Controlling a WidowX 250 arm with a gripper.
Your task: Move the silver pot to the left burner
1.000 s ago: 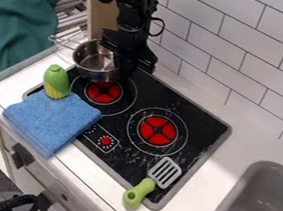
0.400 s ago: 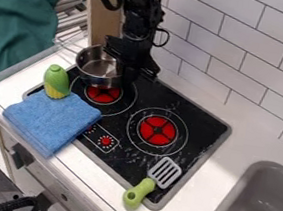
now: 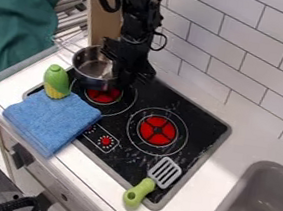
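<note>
Camera view: your gripper (image 3: 124, 77) is at the right side of the silver pot (image 3: 91, 68), so the bowl lies left of it in view. You cannot tell whether it is clamped on the rim. The pot overlaps the far-left part of the left burner (image 3: 104, 96), off-centre; whether it touches the stove is unclear. Its handle (image 3: 64, 45) points to the upper left, the long axis running down-right through the bowl. Centring likely needs a shift toward the camera and slightly right.
</note>
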